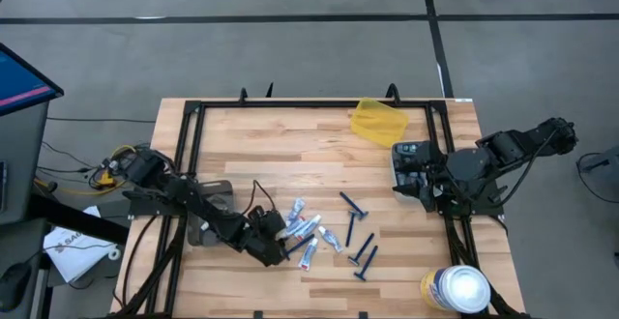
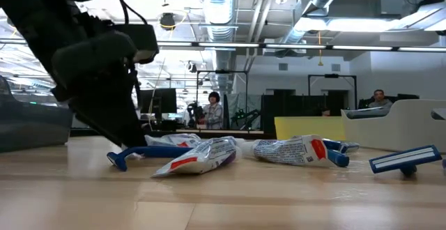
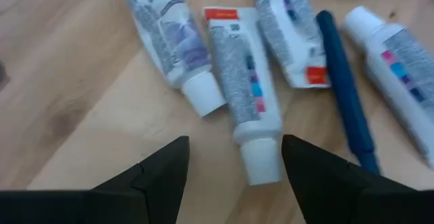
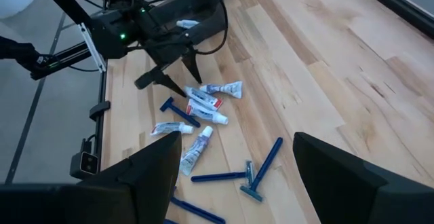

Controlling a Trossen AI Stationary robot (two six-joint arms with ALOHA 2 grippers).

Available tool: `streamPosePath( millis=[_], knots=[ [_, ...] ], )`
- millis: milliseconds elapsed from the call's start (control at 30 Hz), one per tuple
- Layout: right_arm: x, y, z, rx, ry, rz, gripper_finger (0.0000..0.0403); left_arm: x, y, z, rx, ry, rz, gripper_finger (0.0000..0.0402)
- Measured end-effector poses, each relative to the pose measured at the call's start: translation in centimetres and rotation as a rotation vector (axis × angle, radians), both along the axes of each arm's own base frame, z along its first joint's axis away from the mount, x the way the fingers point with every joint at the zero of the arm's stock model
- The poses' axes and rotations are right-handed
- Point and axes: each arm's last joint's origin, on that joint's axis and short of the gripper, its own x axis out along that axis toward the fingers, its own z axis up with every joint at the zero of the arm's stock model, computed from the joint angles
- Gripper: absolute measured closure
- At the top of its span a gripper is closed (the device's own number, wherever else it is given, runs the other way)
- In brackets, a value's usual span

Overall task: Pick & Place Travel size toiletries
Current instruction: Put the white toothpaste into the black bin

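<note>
Toiletries, travel size: squeeze tubes [image 1: 308,230] and blue razors [image 1: 358,230] lying scattered mid-table, front half.
Left gripper [image 1: 281,246] is down at the table, part open and empty beside the tube cluster, one tube [image 3: 245,91] sitting between its fingers [image 3: 163,176]; right gripper [image 1: 404,169] is waiting open, empty, well apart by the yellow pouch [image 1: 377,121].

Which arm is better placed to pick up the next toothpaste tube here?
Left. The left gripper is down, part open, right at the pile of tubes, with one toothpaste tube lying cap-first between its fingers. The right gripper waits open near the table's right edge by the yellow pouch, well away from the pile.
</note>
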Motion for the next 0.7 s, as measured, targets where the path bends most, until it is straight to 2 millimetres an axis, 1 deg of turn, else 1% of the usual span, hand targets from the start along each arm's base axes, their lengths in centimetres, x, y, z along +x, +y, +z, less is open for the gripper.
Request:
streamPosePath(
  millis=[200, 300, 433, 700],
  knots=[
    [-0.01, 0.0, 0.0, -0.002, 0.0, 0.001, 0.0127, -0.14, -0.15, 0.26, 0.026, 0.01, -0.049, 0.0171],
    [-0.01, 0.0, 0.01, -0.002, -0.001, 0.002, 0.0127, -0.11, -0.16, 0.28, 0.05, 0.018, -0.085, 0.0181],
    [-0.01, 0.0, 0.01, -0.002, 0.0, 0.002, 0.0127, -0.12, -0.16, 0.27, 0.074, 0.028, -0.117, 0.0209],
    [-0.01, 0.0, 0.01, -0.002, -0.001, 0.001, 0.0127, -0.13, -0.2, 0.25, 0.06, 0.035, -0.126, 0.0279]
  ],
)
